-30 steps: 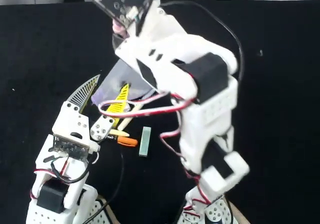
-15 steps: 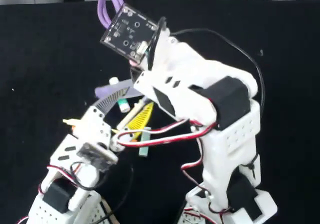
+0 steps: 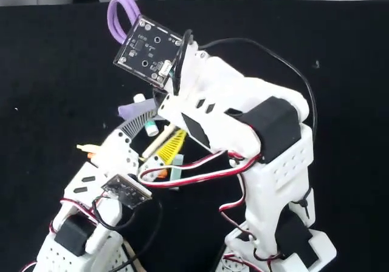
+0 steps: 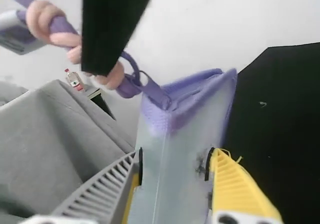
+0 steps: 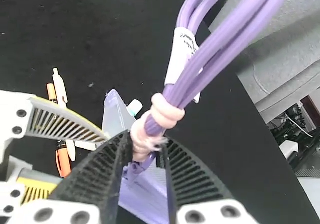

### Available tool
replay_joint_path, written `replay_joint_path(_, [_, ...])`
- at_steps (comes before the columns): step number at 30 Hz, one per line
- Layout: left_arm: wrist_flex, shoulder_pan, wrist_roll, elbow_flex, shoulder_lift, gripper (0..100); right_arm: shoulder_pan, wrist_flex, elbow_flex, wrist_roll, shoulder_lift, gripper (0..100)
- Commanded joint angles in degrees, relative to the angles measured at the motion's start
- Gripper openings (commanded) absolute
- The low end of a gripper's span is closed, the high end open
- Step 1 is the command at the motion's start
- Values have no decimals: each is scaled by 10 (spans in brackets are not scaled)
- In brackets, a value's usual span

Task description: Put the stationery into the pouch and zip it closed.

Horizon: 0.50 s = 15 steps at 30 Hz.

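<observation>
Shifted since before: right gripper [image 5: 145,146] clamped on purple cord loop [image 5: 210,39] of translucent lilac zip pouch [image 4: 185,129], pouch between left gripper's part-open fingers; orange pen [image 5: 62,161] and white pen [image 5: 60,84] on black table [image 3: 340,71], seemingly unpacked.

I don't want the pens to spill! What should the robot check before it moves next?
1. Left arm's fingers holding the pouch: not yet, they are still part open around it.
2. Right arm's fingers on the strap: ok, shut on it.
3. Pens inside the pouch: not ok, they lie on the table.
4. Pouch mouth open: cannot tell.
</observation>
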Motion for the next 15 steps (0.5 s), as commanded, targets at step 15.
replay_joint_path(15, [-30, -6, -23, -129, 193, 223, -36, 16, 145, 82, -131, 11])
